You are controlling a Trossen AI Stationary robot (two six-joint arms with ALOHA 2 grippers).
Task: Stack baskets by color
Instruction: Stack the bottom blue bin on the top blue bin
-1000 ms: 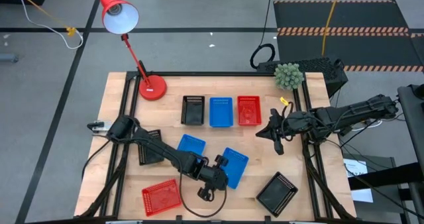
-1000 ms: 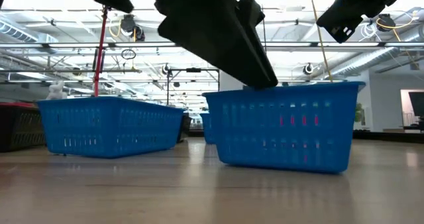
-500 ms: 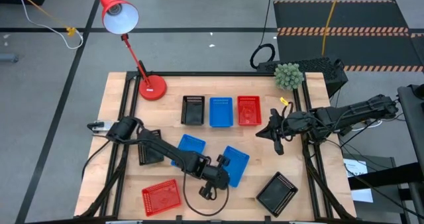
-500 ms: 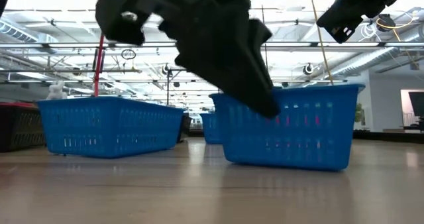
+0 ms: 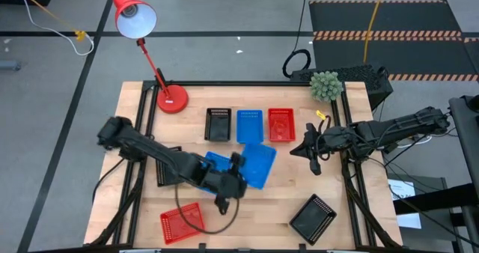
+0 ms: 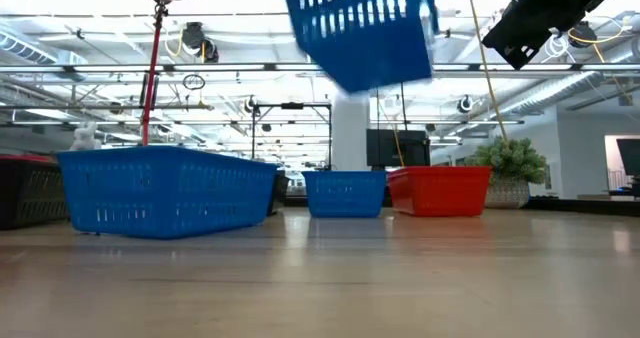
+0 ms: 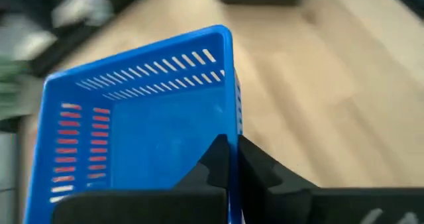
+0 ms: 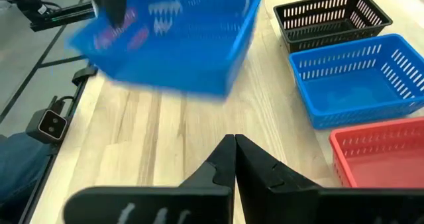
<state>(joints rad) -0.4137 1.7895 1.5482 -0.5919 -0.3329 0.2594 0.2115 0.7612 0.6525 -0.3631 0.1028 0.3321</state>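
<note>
My left gripper (image 5: 236, 169) is shut on a blue basket (image 5: 257, 163), which hangs tilted above the table's middle; it shows high up in the low view (image 6: 362, 26). A second blue basket (image 5: 214, 161) rests flat beside it, partly under my left arm. A black (image 5: 218, 123), a blue (image 5: 249, 126) and a red basket (image 5: 281, 124) stand in a row farther back. My right gripper (image 5: 310, 154) hovers shut and holding nothing at the right. My left gripper has one finger inside the blue basket (image 7: 213, 163) and one outside, straddling a side wall (image 7: 231, 128) near one corner. The fingers slant down from the table's left and near side. The basket is lifted clear of the table and tilted.
One black basket (image 5: 168, 168) lies at the left under my arm, a red one (image 5: 182, 221) at the near left, another black one (image 5: 313, 218) at the near right. A red lamp base (image 5: 172, 99) and a small plant (image 5: 325, 84) stand at the far edge.
My left gripper has shut on the blue basket's wall, then risen and gone toward the far edge. The basket, standing on the table a second ago, is now lifted clear and tilted.
</note>
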